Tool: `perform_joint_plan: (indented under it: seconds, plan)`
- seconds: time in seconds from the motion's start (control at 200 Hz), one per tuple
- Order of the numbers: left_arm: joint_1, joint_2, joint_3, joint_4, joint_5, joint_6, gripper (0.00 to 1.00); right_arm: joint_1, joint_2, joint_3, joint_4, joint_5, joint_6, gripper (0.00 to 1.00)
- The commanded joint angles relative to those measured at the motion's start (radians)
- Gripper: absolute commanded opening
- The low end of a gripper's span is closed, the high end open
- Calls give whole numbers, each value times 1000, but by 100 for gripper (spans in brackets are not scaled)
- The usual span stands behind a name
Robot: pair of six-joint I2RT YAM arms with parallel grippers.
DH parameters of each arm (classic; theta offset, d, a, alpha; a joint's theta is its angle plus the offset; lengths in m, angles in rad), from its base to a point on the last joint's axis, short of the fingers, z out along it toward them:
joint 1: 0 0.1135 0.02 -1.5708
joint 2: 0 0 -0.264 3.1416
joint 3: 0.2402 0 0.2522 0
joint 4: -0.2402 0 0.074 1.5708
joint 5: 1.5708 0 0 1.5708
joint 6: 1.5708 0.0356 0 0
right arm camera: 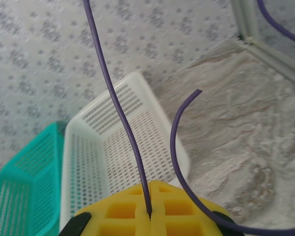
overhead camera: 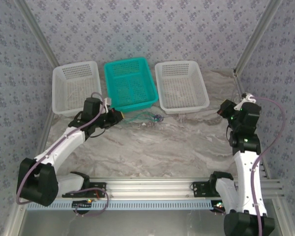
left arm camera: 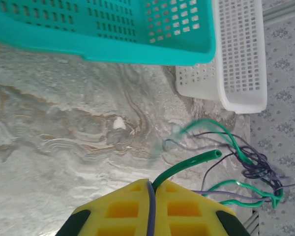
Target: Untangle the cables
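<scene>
left gripper (left arm camera: 151,186): I am seeing its yellow jaws pinching green and dark strands.
cables (left arm camera: 250,164): lying knotted on the table (left arm camera: 54,128), at right.
teal basket (left arm camera: 113,49), white basket (left arm camera: 241,93): sitting beyond, side by side.

walls (overhead camera: 147,29): grey-blue floral wallpaper | tabletop (overhead camera: 162,147): beige marble pattern | rail (overhead camera: 152,186): aluminium, near edge

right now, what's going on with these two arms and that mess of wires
The two arms are working on a knot of thin cables. The left pincer is shut on a green cable, whose free end pokes out past its fingers. Next to it is the tangle of green and dark wires, lying on the table in front of the teal basket. The right pincer is held up over the right side, shut on a thin purple wire. The knot is not yet undone.
</scene>
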Motion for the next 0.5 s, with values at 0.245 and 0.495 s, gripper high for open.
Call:
perform_joint_plan:
  seconds: [0.245,0.495]
  plan:
    - [148,-167,-132,-179,-13,86,0,-72,-89,17,-162,327,103,0]
    - [280,-201,-191,-243,17,160,0,-89,-124,-13,-163,448,120,0]
